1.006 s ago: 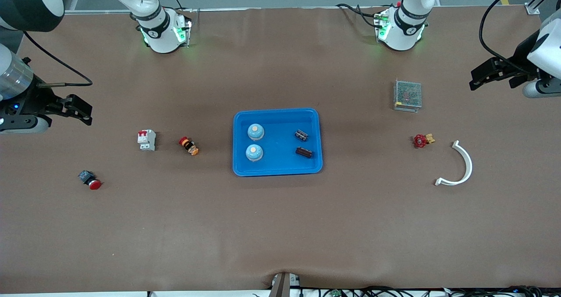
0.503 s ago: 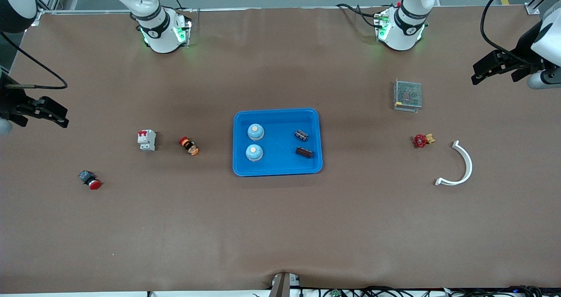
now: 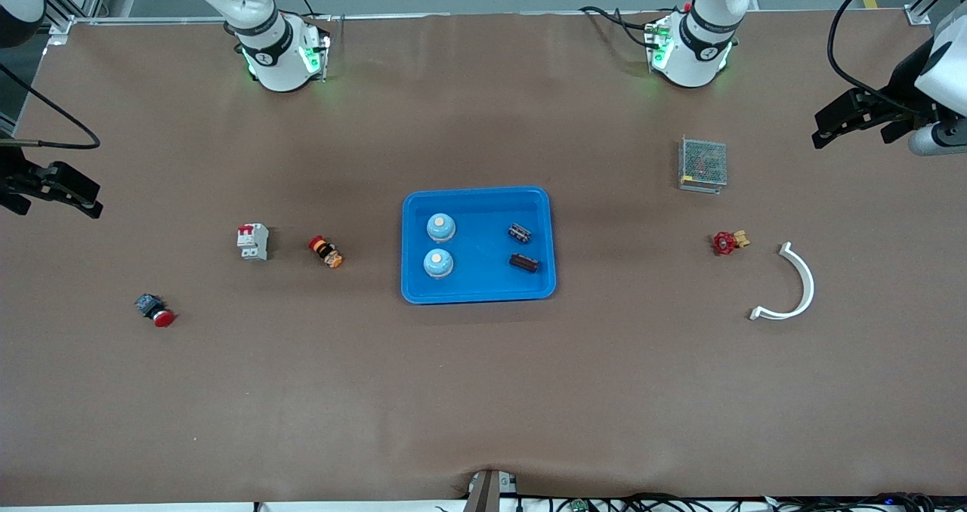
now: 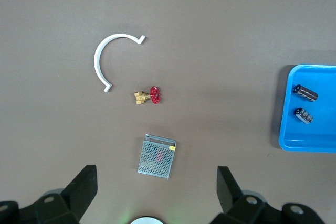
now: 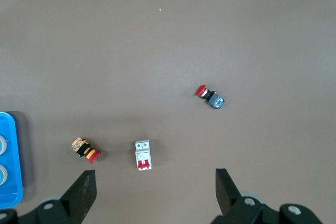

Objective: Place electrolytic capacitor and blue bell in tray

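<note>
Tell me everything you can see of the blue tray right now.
The tray is a shallow, bright-blue rectangle that looks like plastic, with rounded corners and a raised rim, lying flat mid-table. Inside, two blue bells sit toward the right arm's end, and two dark capacitors toward the left arm's end. Neither gripper touches it.

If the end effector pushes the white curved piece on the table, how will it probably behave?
The white curved piece looks like thin plastic, so it is probably light and would slide easily on the brown table. It lies flat, so tipping seems unlikely. Because it is an open arc, a push at one end would probably spin it instead of moving it straight.
</note>
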